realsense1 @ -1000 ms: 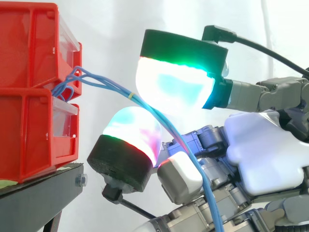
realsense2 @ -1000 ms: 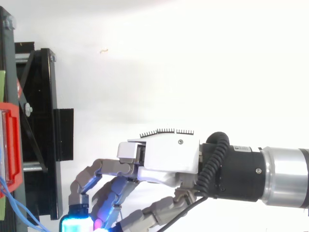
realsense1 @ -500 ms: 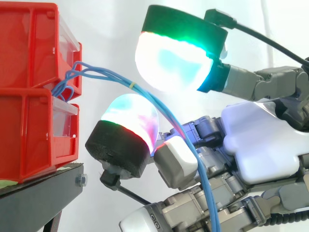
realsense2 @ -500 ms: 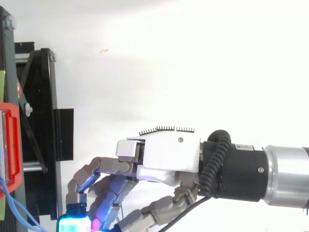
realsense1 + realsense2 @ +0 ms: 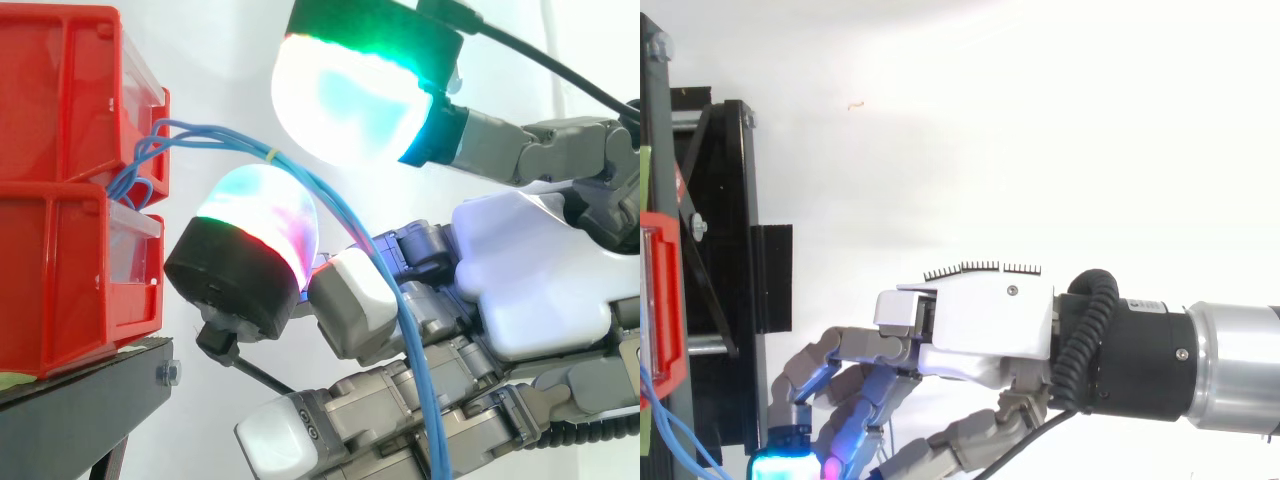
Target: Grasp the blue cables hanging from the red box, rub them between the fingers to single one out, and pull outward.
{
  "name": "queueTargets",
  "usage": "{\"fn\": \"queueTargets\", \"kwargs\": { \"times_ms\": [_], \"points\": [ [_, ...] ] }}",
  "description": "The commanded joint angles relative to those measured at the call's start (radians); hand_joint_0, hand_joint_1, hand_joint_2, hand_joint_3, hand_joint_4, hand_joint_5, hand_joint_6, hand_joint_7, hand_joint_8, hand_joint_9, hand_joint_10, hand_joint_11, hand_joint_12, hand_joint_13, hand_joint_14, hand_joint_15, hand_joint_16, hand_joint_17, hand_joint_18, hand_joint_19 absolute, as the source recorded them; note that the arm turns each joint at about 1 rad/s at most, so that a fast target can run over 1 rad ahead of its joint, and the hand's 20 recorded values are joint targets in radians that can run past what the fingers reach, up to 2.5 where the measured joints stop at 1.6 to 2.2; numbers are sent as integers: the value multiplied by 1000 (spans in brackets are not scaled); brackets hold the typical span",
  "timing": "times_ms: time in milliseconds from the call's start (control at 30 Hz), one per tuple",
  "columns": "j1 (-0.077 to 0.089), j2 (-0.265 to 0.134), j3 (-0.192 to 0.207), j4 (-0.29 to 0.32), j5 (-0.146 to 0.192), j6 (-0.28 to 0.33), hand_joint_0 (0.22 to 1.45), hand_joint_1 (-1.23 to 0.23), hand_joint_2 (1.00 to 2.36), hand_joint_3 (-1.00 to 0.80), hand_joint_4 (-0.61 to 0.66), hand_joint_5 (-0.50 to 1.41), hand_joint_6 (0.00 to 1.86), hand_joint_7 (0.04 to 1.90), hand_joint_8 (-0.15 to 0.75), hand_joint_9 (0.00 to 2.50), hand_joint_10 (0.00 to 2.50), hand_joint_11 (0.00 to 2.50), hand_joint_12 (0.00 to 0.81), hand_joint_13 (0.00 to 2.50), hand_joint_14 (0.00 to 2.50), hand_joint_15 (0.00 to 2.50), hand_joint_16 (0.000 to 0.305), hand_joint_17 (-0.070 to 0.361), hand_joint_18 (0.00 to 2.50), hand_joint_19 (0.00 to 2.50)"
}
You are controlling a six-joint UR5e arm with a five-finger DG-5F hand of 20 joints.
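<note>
Two red bins (image 5: 60,180) are stacked on the black stand (image 5: 90,400) at the left of the side view. A bundle of blue cables (image 5: 215,140) comes out between them, carries a small yellow mark, and slopes down to the right. My hand (image 5: 530,280) reaches in from the right. The cables run through the gap between a glowing upper fingertip (image 5: 345,95) and a lower one (image 5: 255,235), then drop across the fingers below. The pads stand apart, with the cables lying just above the lower pad. From above, the hand (image 5: 980,325) is beside the stand, with the cables (image 5: 670,440) at the bottom left.
The white curtain forms the background. The stand's black frame (image 5: 720,250) and the red bin's front edge (image 5: 665,300) lie left of the fingertips in the top view. The arm's thick wrist (image 5: 1160,355) enters from the right.
The hand has crept toward the bins. The upper pad has risen, the lower pad has moved left and up, and the cables now leave the bin flatter.
</note>
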Motion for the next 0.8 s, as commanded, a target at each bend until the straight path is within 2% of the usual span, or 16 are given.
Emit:
{"fn": "queueTargets", "kwargs": {
  "times_ms": [0, 200, 400, 467, 600, 733, 767],
  "points": [
    [0, 2, 0, -1, 0, -1, 602, -828, 1010, -365, 146, -106, 898, 975, 379, 1107, 16, 635, 402, 755, 16, 423, 49, 109, 231, 350],
    [0, 9, 0, -1, 2, -3, 620, -847, 1018, -230, 118, -109, 915, 987, 376, 1109, 16, 637, 402, 764, 15, 427, 48, 109, 234, 354],
    [0, 12, 2, -1, 2, -3, 695, -920, 1021, -178, -10, -123, 944, 989, 370, 1086, 16, 656, 402, 785, 15, 430, 50, 113, 350, 334],
    [0, 15, 2, -1, 2, -4, 741, -947, 1019, -226, -67, -129, 951, 987, 353, 1070, 14, 668, 396, 793, 15, 436, 51, 114, 435, 331],
    [0, 19, 0, -7, 3, -4, 801, -969, 1014, -321, -47, -135, 955, 1073, 341, 1051, 17, 664, 394, 798, 15, 436, 51, 116, 504, 341],
    [0, 19, 2, -18, 2, -4, 802, -977, 1001, -481, -52, -146, 966, 992, 337, 1039, 16, 669, 393, 802, 16, 432, 52, 116, 540, 313],
    [-2, 19, 0, -19, 2, -4, 767, -987, 1000, -500, 5, -148, 967, 926, 335, 1035, 14, 670, 392, 804, 15, 429, 52, 116, 556, 311]
  ]
}}
